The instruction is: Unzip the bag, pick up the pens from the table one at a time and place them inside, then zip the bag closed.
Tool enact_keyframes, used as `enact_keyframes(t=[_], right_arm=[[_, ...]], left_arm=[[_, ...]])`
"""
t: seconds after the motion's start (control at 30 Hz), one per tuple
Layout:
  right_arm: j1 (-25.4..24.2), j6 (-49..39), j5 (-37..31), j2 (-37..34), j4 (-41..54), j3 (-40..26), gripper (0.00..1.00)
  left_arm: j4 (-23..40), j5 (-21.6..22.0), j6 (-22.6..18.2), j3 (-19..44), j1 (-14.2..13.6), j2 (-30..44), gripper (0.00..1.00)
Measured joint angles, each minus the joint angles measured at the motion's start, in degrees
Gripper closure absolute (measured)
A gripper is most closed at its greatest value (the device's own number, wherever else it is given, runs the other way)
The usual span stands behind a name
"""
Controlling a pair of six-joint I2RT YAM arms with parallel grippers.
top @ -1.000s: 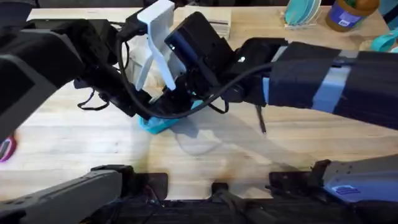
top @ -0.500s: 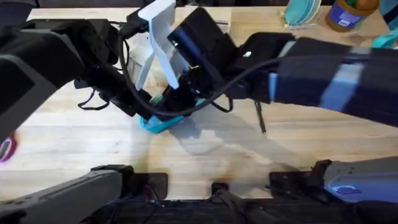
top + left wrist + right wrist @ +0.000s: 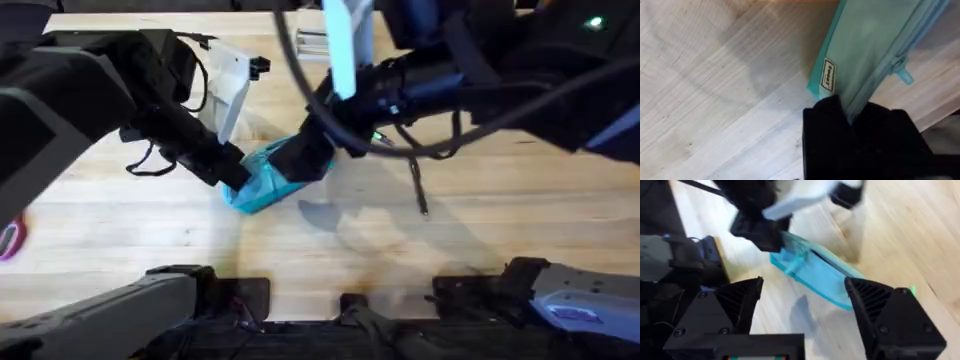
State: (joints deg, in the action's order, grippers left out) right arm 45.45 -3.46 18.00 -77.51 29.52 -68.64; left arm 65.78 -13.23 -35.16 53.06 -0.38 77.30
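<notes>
- Bag point(image 3: 262, 182) lies on the table point(image 3: 120, 225), its long axis running away from the left gripper point(image 3: 852, 120), whose jaws are clamped on its near end.
- Right gripper point(image 3: 802, 307) hangs above the bag, jaws wide apart, the pouch lying crosswise just ahead of them.
- Zipper pull point(image 3: 902, 75) sits near the pinched end, so the free right arm looks the one to work it.
- Dark pen point(image 3: 418, 190) lies well off to the right.
</notes>
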Motion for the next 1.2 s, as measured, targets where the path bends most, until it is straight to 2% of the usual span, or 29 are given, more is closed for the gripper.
enact_keyframes(t=[0.23,0.27,0.37,0.4,0.67,0.87,0.97,1.0,1.2], right_arm=[[-5.03,0.0,-0.22,-0.12,1.57,0.0,0.005],[-5.77,-0.02,-0.24,-0.12,1.8,0.0,0.005],[-5.77,-0.02,-0.24,-0.12,2.21,0.0,0.005],[-5.77,-0.02,-0.24,-0.12,2.22,0.0,0.005],[-5.88,-1.3,-1.25,-1.25,2.24,0.0,0.006],[-5.9,-2.63,-1.65,-2.63,5.46,-1.87,0.005],[-6.1,-3.76,-1.68,-3.62,7.76,-4.91,0.007],[-6.66,-4.89,-1.41,-5.91,10.31,-8.79,0.007],[-7.26,-10.07,0.95,-13.69,17.69,-18.19,0.007]], left_arm=[[-1.11,-0.24,0.0,0.0,0.0,0.0,0.953],[-2.19,-1.07,-0.02,-0.02,0.0,0.0,0.553],[-2.56,-2.04,0.05,-0.02,0.0,0.0,0.081],[-2.6,-2.25,0.13,-0.02,0.0,0.0,0.03],[-2.64,-2.64,0.2,-0.02,0.0,0.01,0.008],[4.07,-2.62,-0.52,1.84,0.0,-0.05,0.008],[5.6,-2.67,-1.16,4.62,0.36,-1.37,0.008],[7.05,-2.68,-1.58,7.65,1.42,-4.66,0.008],[12.95,-0.81,-2.01,12.71,3.96,-11.51,0.008]])
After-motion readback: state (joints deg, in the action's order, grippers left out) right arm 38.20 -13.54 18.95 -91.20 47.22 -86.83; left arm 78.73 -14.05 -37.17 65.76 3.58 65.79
